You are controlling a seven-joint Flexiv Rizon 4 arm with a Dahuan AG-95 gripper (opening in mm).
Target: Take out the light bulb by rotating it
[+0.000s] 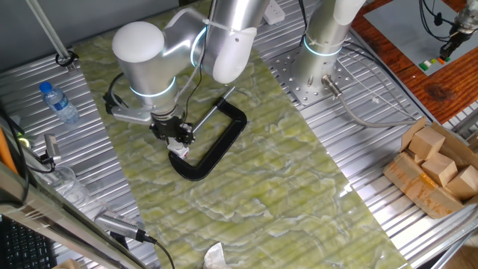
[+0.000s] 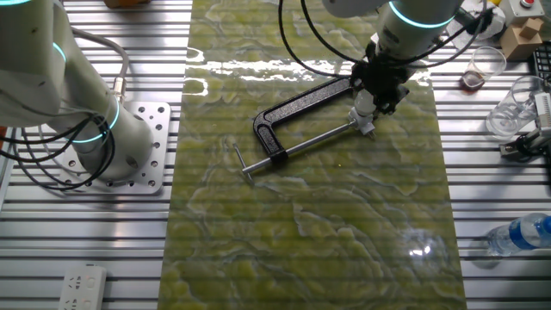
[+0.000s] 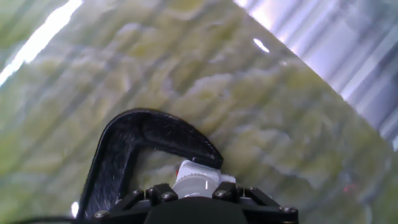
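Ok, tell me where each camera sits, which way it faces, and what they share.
One fixed view: high at one side, looking down on the mat and the black C-clamp; the arm and hand show.
The other fixed view: high on the opposite side, facing back; a second arm's base shows at left.
Hand view: on the hand, looking along the fingers at the light bulb.
All three share the clamp; the bulb sits at its jaw.

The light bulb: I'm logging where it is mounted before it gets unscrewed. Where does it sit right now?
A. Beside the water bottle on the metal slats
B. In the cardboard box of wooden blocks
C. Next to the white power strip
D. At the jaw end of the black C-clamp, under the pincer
D: the light bulb sits at the end of the black C-clamp, directly below the pincer, on the green mat.
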